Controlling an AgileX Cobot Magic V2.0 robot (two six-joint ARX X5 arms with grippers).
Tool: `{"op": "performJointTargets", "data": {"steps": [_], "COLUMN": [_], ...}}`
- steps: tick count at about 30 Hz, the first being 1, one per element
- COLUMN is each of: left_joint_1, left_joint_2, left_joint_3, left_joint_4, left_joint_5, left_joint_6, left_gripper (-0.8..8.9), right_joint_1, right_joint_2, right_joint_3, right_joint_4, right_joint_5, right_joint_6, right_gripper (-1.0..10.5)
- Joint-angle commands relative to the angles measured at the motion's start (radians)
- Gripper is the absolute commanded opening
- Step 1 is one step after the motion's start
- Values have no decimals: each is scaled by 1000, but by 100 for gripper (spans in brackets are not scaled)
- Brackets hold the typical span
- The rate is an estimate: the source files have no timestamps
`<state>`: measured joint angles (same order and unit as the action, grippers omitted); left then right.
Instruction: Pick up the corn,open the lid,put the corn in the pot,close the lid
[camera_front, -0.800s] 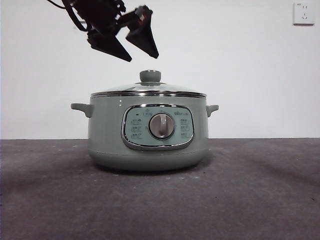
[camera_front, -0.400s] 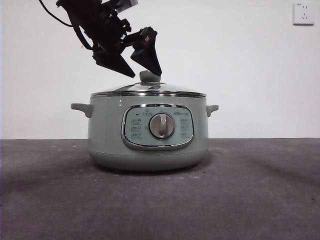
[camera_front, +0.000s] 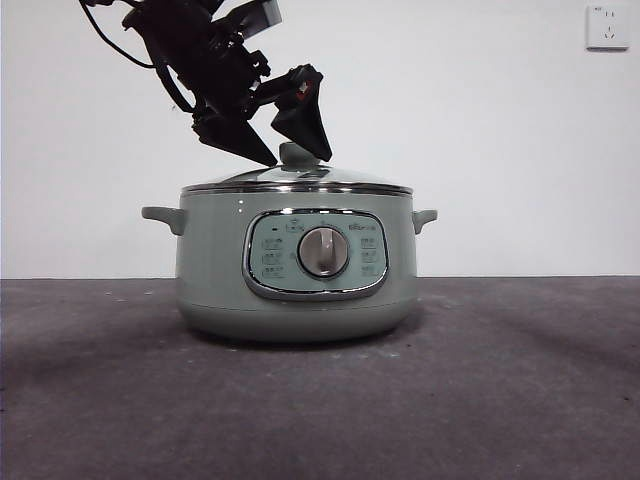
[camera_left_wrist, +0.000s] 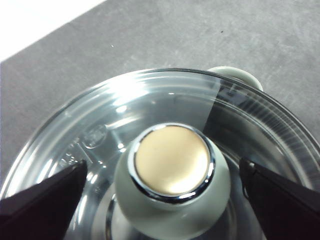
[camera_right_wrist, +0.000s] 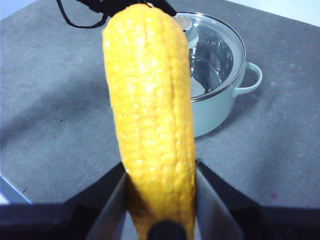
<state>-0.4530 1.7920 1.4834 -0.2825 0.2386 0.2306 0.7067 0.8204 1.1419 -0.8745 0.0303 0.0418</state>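
The sage-green pot stands at mid-table with the glass lid shut on it. My left gripper has come down from the upper left and is open, one jaw on each side of the lid's green knob without touching it. The left wrist view shows that knob between the open left gripper, above the lid. My right gripper, out of the front view, is shut on the yellow corn, held away from the pot.
A white wall stands behind the dark grey table, with a wall socket at the upper right. The pot's side handles stick out left and right. A black cable trails from the left arm.
My left gripper has descended and shifted right, from well above the lid to straddling its knob. The pot and lid have not moved.
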Motion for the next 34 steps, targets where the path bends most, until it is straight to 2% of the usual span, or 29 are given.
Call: {"op": "performJointTargets", "data": {"steps": [1,3,5,9,15,21,27,31,34], "left_joint_1": [-7,-7,-7,-12,-11,7,71,121,147], "left_joint_2": [9,9,9,9,-3,-108,-325,-498,-586], "left_joint_3": [2,2,2,2,5,5,5,5,5], "left_joint_4": [18,13,10,10,18,42,5,-72,-121], "left_joint_5": [3,4,5,4,4,4,6,27,30], "left_joint_6": [-22,-26,-26,-30,-43,-47,-82,-82,-89], "left_gripper": [443,268,141,-12,-8,-8,-8,-6,-6], "right_joint_1": [1,1,1,1,1,1,1,0,0], "right_joint_2": [0,0,0,0,0,0,19,111,199], "right_joint_3": [0,0,0,0,0,0,0,0,24], "right_joint_4": [2,-8,-24,-24,-24,-20,58,183,216], "right_joint_5": [5,5,5,5,5,5,20,22,17], "right_joint_6": [11,11,11,11,11,11,6,-18,-27], "right_gripper": [-11,-11,-11,-11,-11,-11,-12,-12,-12]}}
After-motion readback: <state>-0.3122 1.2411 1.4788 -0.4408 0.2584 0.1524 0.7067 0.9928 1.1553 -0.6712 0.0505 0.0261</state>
